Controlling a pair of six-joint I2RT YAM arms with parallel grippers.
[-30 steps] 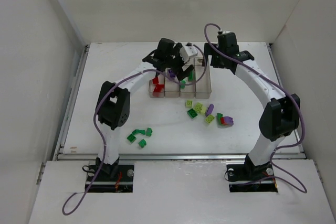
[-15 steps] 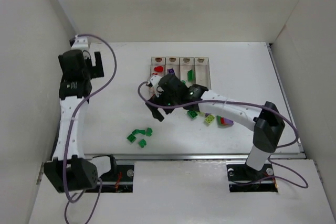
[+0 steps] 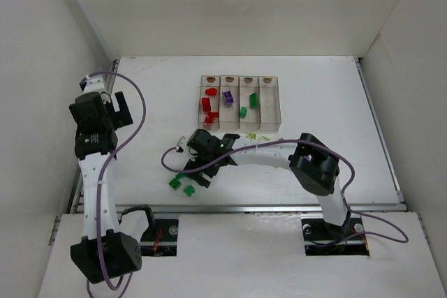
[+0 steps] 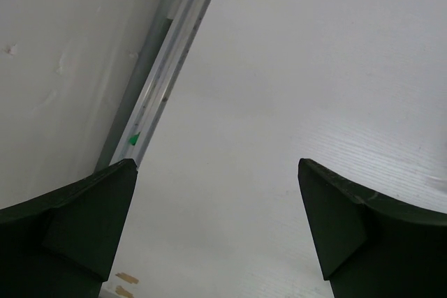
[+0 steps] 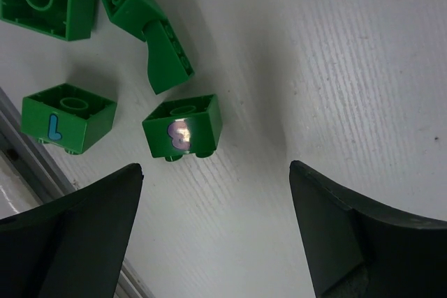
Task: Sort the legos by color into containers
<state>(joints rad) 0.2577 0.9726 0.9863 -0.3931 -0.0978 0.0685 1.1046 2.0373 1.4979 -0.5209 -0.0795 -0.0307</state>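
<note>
Four joined clear containers (image 3: 241,102) stand at the table's back middle. The left one holds red legos (image 3: 208,109), the one beside it a purple lego (image 3: 228,97), the third dark green legos (image 3: 248,105). Several dark green legos (image 3: 181,185) lie near the front left. The right wrist view shows them close up, one with a pale printed mark (image 5: 183,127), another with a blue letter (image 5: 68,116). My right gripper (image 3: 194,172) (image 5: 215,167) hangs open just beside them, with bare table between its fingers. Far left, my left gripper (image 3: 115,102) (image 4: 215,162) is open and holds nothing.
Bits of yellow-green bricks (image 3: 255,135) peek out behind the right forearm. A metal rail (image 4: 167,54) runs along the table's left edge, below the left gripper, with the white side wall beyond it. The front rail (image 5: 28,165) lies close to the green bricks.
My right arm has swung from the middle of the table down and left to the green legos, its jaws narrowing slightly. The left arm has drawn back to the far left.
</note>
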